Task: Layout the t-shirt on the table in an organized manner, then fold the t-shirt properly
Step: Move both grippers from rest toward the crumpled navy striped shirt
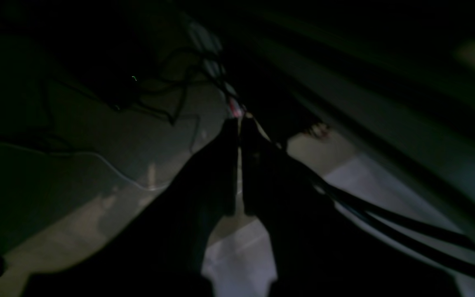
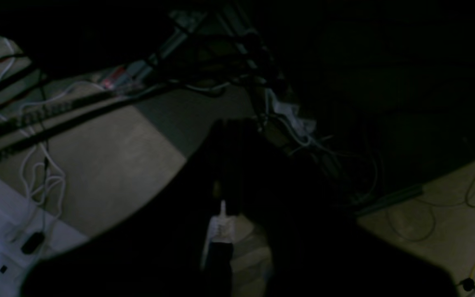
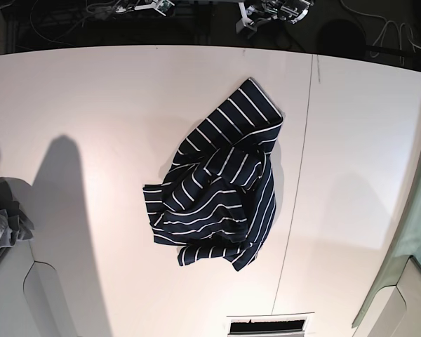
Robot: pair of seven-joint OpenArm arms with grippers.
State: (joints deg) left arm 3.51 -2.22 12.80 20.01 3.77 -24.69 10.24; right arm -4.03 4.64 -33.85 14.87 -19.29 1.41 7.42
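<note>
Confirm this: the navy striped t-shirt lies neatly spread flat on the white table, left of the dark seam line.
Not quite. The t-shirt is not spread flat; it lies crumpled in a bunched heap. The rest holds: it is on the white table, left of the dark seam line. The base view shows this.

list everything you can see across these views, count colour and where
t-shirt: one, dark navy with thin white stripes, crumpled in a heap mid-table
table: one, white, with a thin dark seam right of the shirt
grey cloth: one, at the base view's left edge
cables: several, white and black, on the floor
left gripper: one, dark, fingers together, off the table
right gripper: one, dark, shut, over the floor
</note>
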